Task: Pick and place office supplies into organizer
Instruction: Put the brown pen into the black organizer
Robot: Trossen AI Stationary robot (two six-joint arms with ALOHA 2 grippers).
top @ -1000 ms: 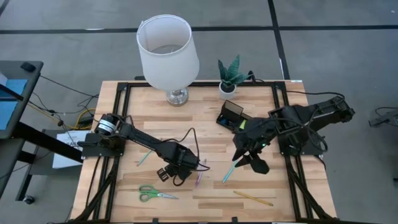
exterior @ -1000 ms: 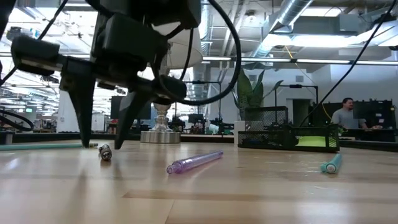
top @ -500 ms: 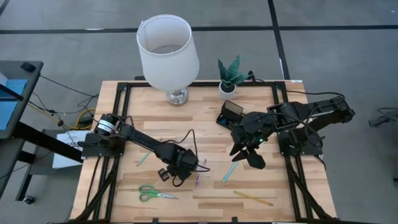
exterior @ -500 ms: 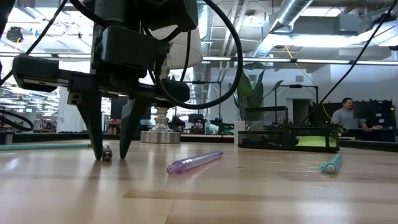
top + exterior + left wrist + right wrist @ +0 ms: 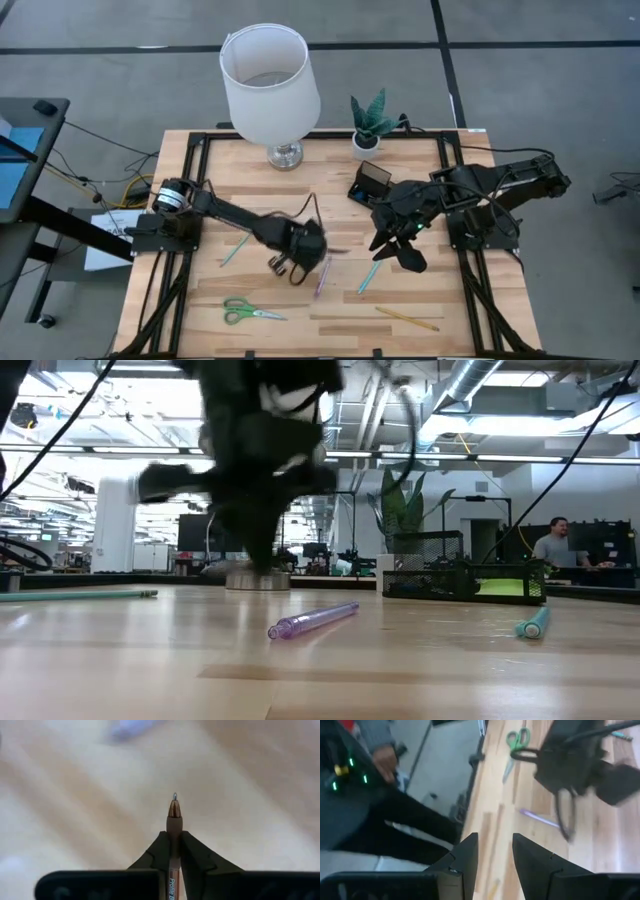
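The left gripper point(image 5: 174, 851) was clamped on a brown pen point(image 5: 174, 812) near its tip; a fast swing toward the organizer point(image 5: 372, 183) risked slippage

Wooden table point(image 5: 420, 300) with scattered pens point(image 5: 368, 277)

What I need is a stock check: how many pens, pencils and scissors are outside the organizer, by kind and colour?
Slim teal pen: 1
Teal pencil: 1
Slim purple pen: 1
Brown pen, held in the left gripper: 1
Yellow pencil: 1
Green-handled scissors: 1
Total: 6
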